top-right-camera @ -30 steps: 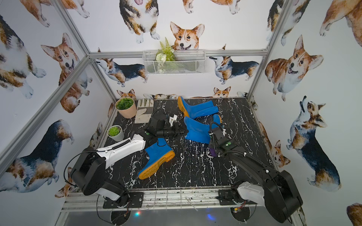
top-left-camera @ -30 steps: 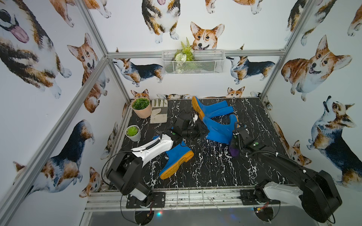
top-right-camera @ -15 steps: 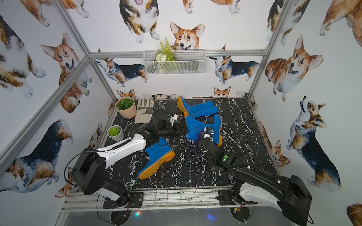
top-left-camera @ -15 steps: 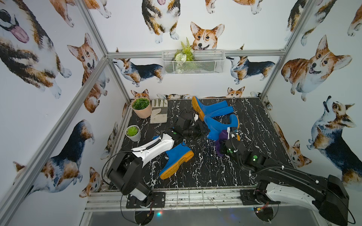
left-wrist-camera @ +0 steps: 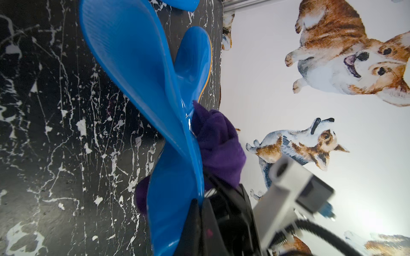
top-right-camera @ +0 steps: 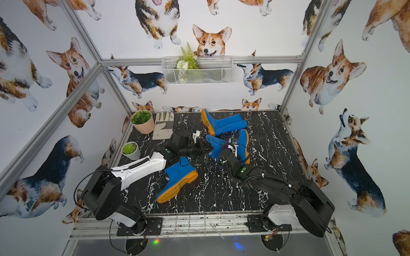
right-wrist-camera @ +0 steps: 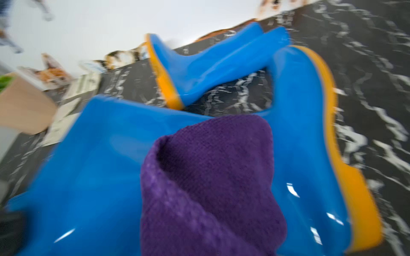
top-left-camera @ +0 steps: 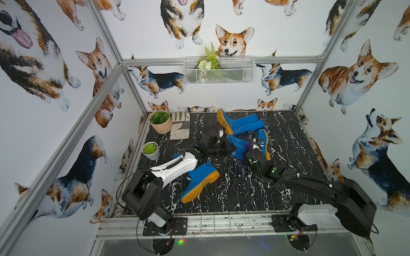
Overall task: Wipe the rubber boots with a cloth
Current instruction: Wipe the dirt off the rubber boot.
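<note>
Wiping is under way on one boot, and I judge the job far from finished. A second boot lies just behind it and a third boot lies in front of it, neither touched by the cloth. The left gripper is pinched tight on this boot's shaft rim. The right gripper, clamped on the cloth, presses it against the boot's shaft.

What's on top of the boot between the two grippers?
A purple cloth is bunched on the shaft of that boot. The shaft beneath it is covered, so its condition cannot be seen.
</note>
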